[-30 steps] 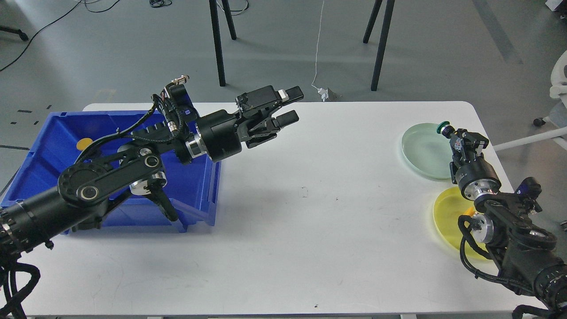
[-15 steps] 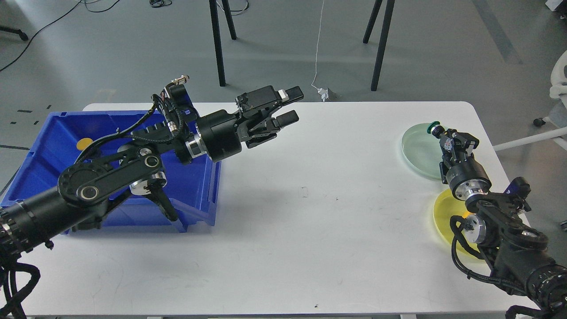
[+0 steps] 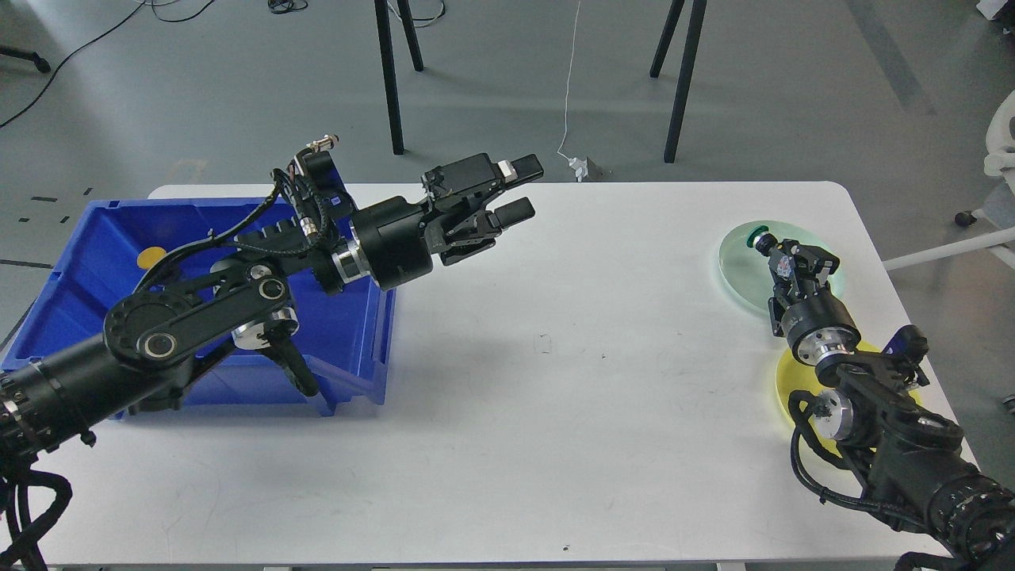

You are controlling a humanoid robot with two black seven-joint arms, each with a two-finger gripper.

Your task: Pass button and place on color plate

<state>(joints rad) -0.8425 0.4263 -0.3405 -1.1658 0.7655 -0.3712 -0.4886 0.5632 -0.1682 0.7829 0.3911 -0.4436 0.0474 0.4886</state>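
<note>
In the head view, a small green button (image 3: 761,235) is held at the tip of the right gripper (image 3: 771,244), which is closed on it. The button is seen over the far-left part of the pale green plate (image 3: 741,270); whether it touches the plate cannot be told. The button's long line runs the same way as the gripper, and its green cap points up and to the left, away from the arm. One green button is seen. Two plates are counted on the white table (image 3: 507,412): the pale green one and a yellow plate (image 3: 793,381) just in front of it, partly hidden by the right arm. One blue bin (image 3: 87,262) sits at the left end of the table, and one yellow round thing (image 3: 151,257) is seen inside it by the back wall. The left gripper (image 3: 519,190) is held up in the air above the table, just right of the bin, with its two fingers wide apart and nothing between them. Compared with half a second ago, the right gripper and button have been moved left and a little down, from the plate's back rim to over the plate. The left arm has not been moved.
</note>
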